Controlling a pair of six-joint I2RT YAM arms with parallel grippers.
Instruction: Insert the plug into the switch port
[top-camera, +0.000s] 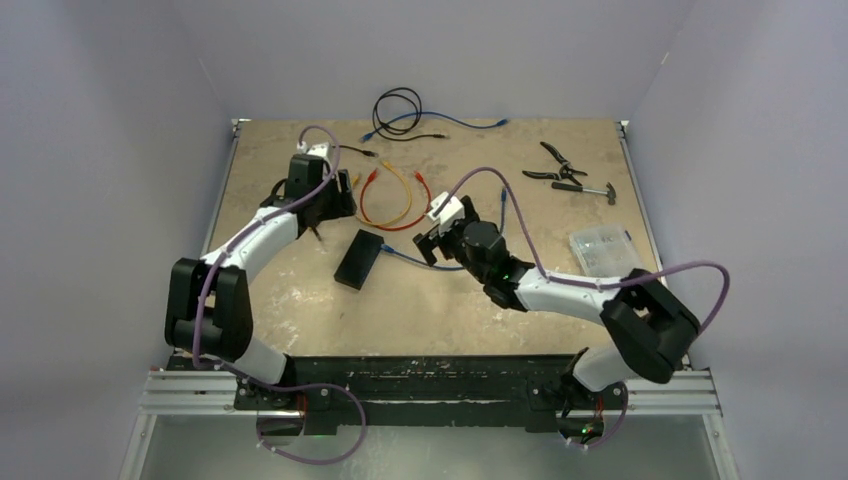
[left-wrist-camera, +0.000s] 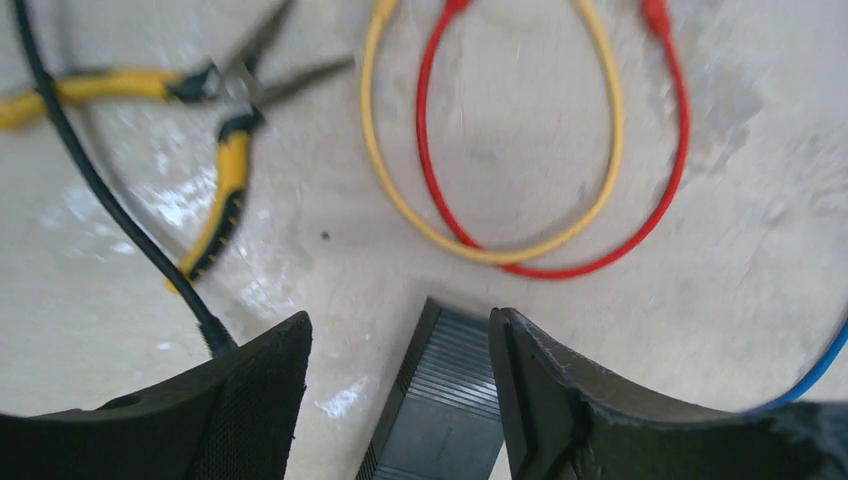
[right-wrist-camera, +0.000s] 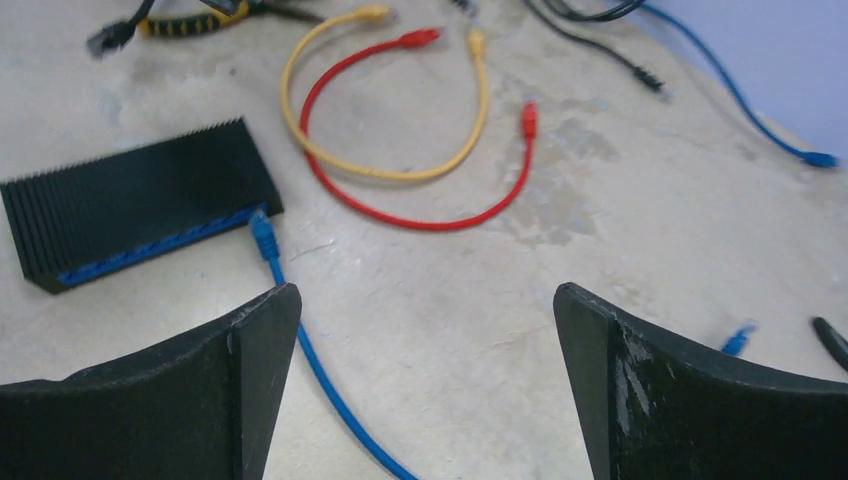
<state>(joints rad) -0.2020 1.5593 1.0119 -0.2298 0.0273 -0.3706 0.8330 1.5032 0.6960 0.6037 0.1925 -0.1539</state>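
Both are spread wide, holding nothing: left pincer (left-wrist-camera: 398, 335), right pincer (right-wrist-camera: 425, 300). Mid-counter (top-camera: 430, 315) lies the switch (right-wrist-camera: 140, 205), the plug (right-wrist-camera: 262, 232) touching its port edge (seating unclear). A finger snagging the cable (right-wrist-camera: 320, 380) could drag it out.

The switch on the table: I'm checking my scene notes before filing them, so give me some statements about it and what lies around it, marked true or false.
1. The plug of the blue cable lies at the socket edge of the switch. True.
2. The jaws of the right arm are shut on the blue cable. False: they stand open and empty.
3. The red cable and the yellow cable lie with both ends free. True.
4. The hammer lies against the switch. False: it lies far off to the right, beside the black pliers.
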